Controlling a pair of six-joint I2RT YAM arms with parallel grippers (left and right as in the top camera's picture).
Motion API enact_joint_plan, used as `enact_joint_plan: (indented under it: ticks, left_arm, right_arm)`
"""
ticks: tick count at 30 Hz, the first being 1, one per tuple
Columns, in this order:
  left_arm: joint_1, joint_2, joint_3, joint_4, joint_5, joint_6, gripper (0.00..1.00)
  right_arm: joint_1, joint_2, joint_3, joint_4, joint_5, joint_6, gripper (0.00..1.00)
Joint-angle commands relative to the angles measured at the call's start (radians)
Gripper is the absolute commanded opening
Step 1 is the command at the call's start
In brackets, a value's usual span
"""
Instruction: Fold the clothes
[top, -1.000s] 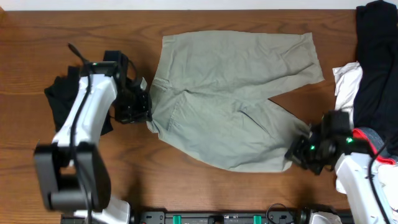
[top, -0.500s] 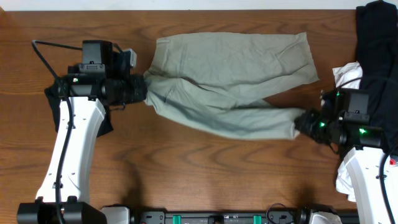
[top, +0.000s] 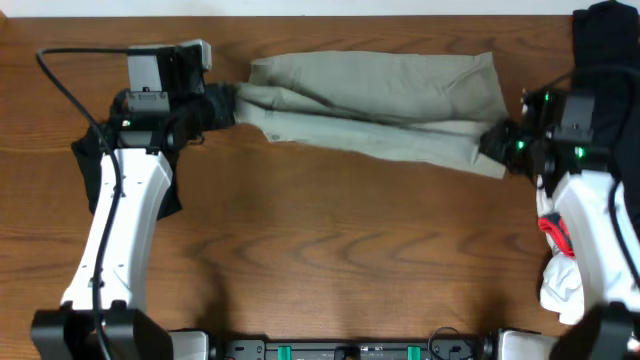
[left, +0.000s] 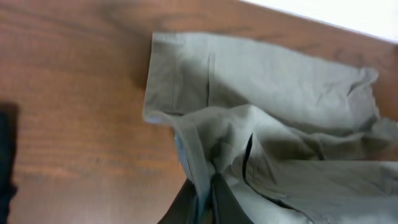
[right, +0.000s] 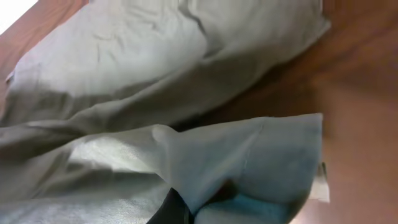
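At 10 o'clock on the table (top: 320, 260), left gripper (top: 228, 108) clamped tight on the khaki shorts' (top: 380, 95) left end. Shorts stretched across 12 o'clock, lower half folded over. At 2 o'clock, right gripper (top: 497, 142) pinched closed on a leg hem.

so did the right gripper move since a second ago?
Yes. The right gripper, shut on the khaki shorts, has moved toward the far edge of the table, pulling the near leg over the other.

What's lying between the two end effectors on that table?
The khaki-green shorts fill that stretch, pinched at one end by the left end effector and at the other by the right end effector. The overhead view shows it.
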Motion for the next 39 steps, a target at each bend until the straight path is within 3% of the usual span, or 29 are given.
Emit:
enact_joint_plan:
  ticks: [1, 7, 17, 23, 25, 26, 27, 28, 29, 30, 33, 39]
  left_arm:
    - [0.002, 0.043, 0.007, 0.06, -0.027, -0.034, 0.06]
    - [-0.021, 0.142, 0.007, 0.193, -0.027, -0.047, 0.06]
    - [-0.088, 0.322, 0.007, 0.586, -0.032, -0.047, 0.07]
    - [-0.104, 0.422, 0.007, 0.775, -0.166, -0.098, 0.07]
    - [-0.104, 0.458, 0.007, 0.856, -0.22, -0.134, 0.07]
    - [-0.104, 0.476, 0.007, 0.899, -0.241, -0.156, 0.07]
    - [-0.104, 0.494, 0.007, 0.939, -0.259, -0.18, 0.17]
    - [-0.103, 0.513, 0.007, 0.975, -0.287, -0.204, 0.37]
    - [-0.101, 0.526, 0.008, 0.994, -0.316, -0.225, 0.41]
    - [-0.098, 0.536, 0.008, 0.999, -0.338, -0.242, 0.45]
    - [-0.076, 0.551, 0.008, 0.982, -0.351, -0.29, 0.66]
    - [-0.039, 0.53, 0.008, 0.845, -0.166, -0.302, 0.7]
  right_arm:
    - [0.009, 0.083, 0.092, 0.002, 0.036, -0.041, 0.01]
    - [0.009, 0.221, 0.245, 0.012, 0.063, -0.048, 0.01]
    - [0.015, 0.43, 0.425, 0.063, 0.071, -0.045, 0.01]
    - [0.017, 0.555, 0.496, 0.148, 0.072, -0.002, 0.02]
    - [0.017, 0.597, 0.517, 0.195, 0.071, 0.013, 0.09]
    - [0.018, 0.615, 0.524, 0.223, 0.069, 0.014, 0.21]
    - [0.019, 0.634, 0.528, 0.258, 0.063, 0.013, 0.27]
    - [0.019, 0.649, 0.531, 0.284, 0.055, 0.013, 0.32]
    - [0.019, 0.658, 0.531, 0.298, 0.056, 0.013, 0.47]
    - [0.018, 0.661, 0.531, 0.301, 0.056, 0.013, 0.55]
    - [0.014, 0.661, 0.532, 0.285, 0.053, 0.003, 0.61]
    - [0.002, 0.658, 0.569, 0.155, 0.01, -0.06, 0.66]
